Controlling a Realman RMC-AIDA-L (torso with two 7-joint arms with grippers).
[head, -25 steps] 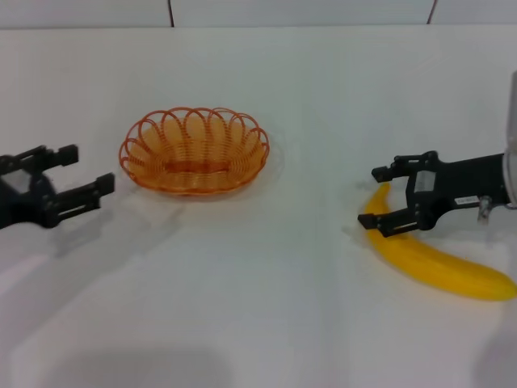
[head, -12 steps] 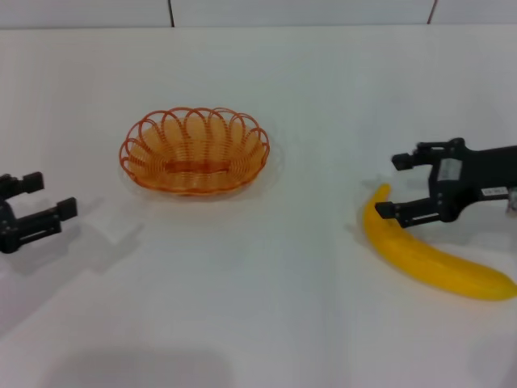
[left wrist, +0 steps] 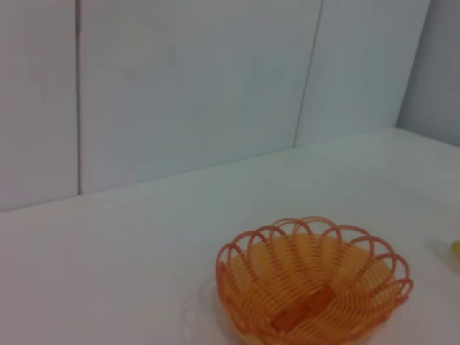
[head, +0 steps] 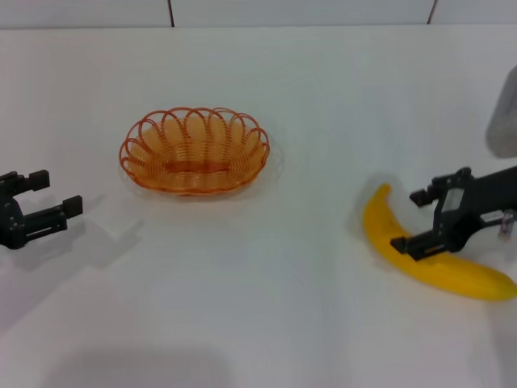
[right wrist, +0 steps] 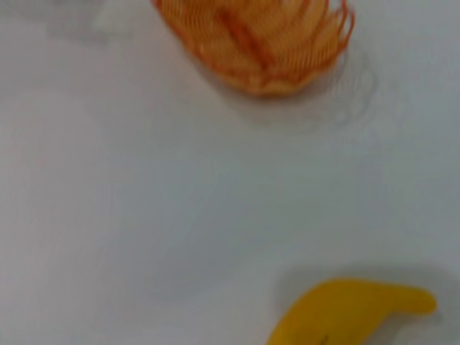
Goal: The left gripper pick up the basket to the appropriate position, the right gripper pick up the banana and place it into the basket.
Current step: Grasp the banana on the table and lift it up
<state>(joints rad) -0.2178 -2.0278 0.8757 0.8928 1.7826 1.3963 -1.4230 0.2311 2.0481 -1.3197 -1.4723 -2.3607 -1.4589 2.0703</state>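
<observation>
Banana point(head: 432, 259) pick-up seems under way; right tool point(head: 420, 220), spread, is still above it and should close next; left tool point(head: 50, 196), spread, well apart from basket point(head: 194, 151)

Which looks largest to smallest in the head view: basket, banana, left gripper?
1. The basket and the banana: similar in length, so no firm order; the basket is wider, the banana nearer the camera.
2. The left gripper: clearly smallest, partly cut off by the frame edge.

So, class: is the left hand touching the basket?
Apart. The head view shows the left hand open at the table's left edge, with a plain strip of bare white table between it and the basket.
</observation>
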